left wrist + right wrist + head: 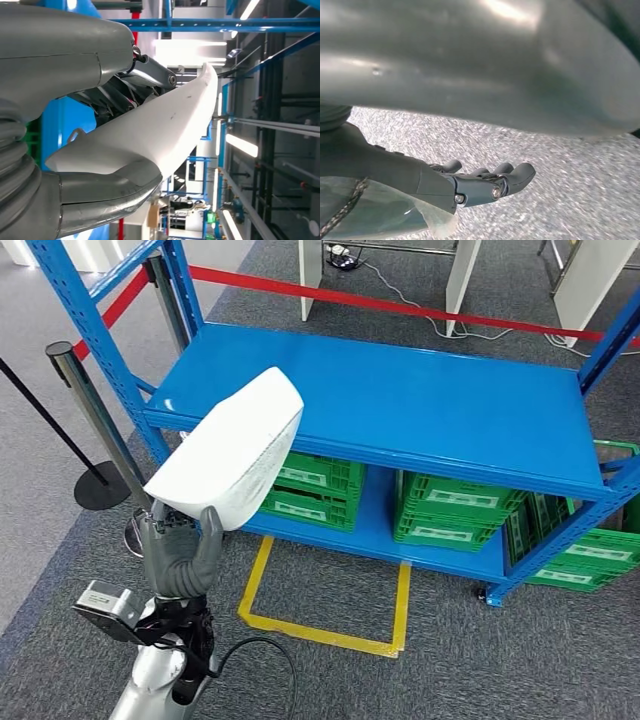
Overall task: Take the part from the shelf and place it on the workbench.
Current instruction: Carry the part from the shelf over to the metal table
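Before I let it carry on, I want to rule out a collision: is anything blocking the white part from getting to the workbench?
Cannot tell: the workbench isn't visible. The left robot hand holds the white part clear of the blue shelf; a stanchion post stands close beside it.

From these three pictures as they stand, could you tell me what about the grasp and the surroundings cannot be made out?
- Head view: the white part hides the left hand's fingers; its contact is unclear.
- Left wrist view: the part's underside is turned away.
- Right wrist view: the right hand hangs over grey floor, blurred; a grey curved surface covers the upper picture.
- Workbench: I cannot place it.
- Green crates' contents: hidden by the blue shelf.
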Controlling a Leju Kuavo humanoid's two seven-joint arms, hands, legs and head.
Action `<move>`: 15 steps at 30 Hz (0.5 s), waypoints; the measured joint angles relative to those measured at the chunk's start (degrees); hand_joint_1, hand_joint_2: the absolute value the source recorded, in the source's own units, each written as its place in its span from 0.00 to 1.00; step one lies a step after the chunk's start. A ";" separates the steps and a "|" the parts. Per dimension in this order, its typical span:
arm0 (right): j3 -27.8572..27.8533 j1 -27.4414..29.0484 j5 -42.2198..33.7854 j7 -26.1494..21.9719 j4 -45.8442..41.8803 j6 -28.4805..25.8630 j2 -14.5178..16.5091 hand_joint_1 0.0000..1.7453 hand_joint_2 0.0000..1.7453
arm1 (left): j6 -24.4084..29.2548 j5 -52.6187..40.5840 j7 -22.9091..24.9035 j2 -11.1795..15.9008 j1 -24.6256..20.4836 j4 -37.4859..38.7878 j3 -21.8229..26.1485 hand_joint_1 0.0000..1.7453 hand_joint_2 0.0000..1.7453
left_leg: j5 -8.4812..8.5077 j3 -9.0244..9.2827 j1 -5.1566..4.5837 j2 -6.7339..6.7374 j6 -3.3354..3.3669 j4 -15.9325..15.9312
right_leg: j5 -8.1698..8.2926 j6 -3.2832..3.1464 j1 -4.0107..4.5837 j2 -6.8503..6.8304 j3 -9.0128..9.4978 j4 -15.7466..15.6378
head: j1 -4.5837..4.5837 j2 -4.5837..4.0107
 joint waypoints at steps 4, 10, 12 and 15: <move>-0.04 -0.29 -0.10 -0.45 -0.07 -0.09 0.17 0.00 0.00 | -0.53 0.43 0.00 0.04 0.41 -0.09 0.36 1.00 1.00 | 1.52 -2.63 -0.10 0.00 -1.26 2.10 | -1.39 -0.64 -0.04 0.26 8.93 -12.98 | 0.14 0.00; -0.11 0.07 -0.15 -0.44 -0.03 -0.11 0.31 0.00 0.00 | -1.09 0.54 0.00 0.19 0.69 -0.14 0.53 1.00 1.00 | 2.83 -3.13 0.16 -0.05 -2.10 2.27 | -0.71 -2.66 -0.07 -0.15 7.68 -13.19 | 0.32 0.00; -0.15 0.04 -0.15 -0.44 -0.03 -0.11 0.32 0.00 0.00 | -1.11 0.54 0.00 0.21 0.77 -0.15 0.55 1.00 1.00 | 1.80 -3.32 0.20 -0.11 -2.28 2.62 | -0.49 -2.86 -0.05 -0.25 7.46 -13.18 | 0.27 0.00; -0.43 0.00 -0.03 -0.46 -0.04 -0.22 0.32 0.00 0.00 | -1.37 0.57 0.00 0.39 1.08 -0.16 0.70 1.00 1.00 | -6.77 -4.71 0.32 -0.22 -2.95 12.44 | 1.81 -3.61 0.14 -0.37 5.00 -13.02 | -0.12 0.00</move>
